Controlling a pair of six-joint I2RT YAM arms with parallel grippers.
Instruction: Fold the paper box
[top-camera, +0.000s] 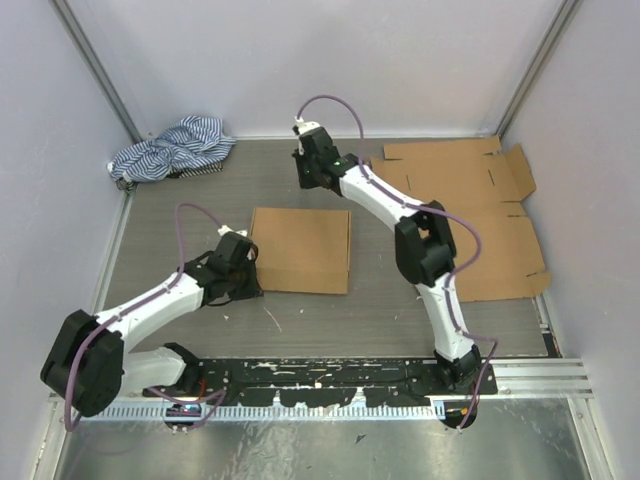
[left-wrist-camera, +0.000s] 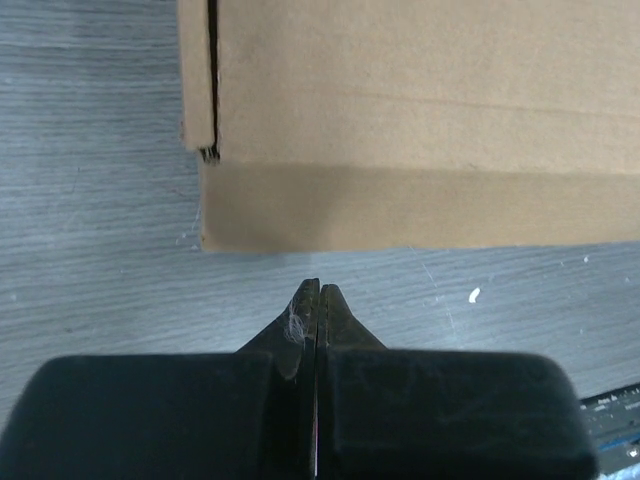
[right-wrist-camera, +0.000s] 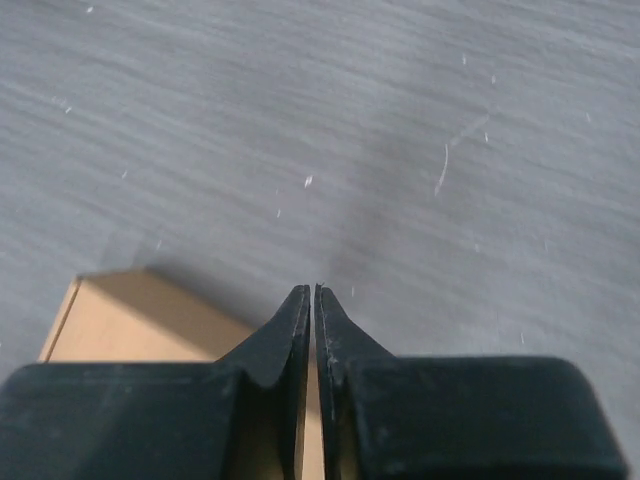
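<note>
Left pincer (left-wrist-camera: 318, 292) is clenched on nothing, tips just short of the paper box (left-wrist-camera: 420, 110)'s front edge. Right pincer (right-wrist-camera: 313, 292) is pinched together too, empty, over the table (right-wrist-camera: 400, 120) by a box corner. The box sits mid-table.

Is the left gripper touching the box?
Apart. Left wrist view: the shut left gripper sits short of the box; a strip of table shows between them.
</note>
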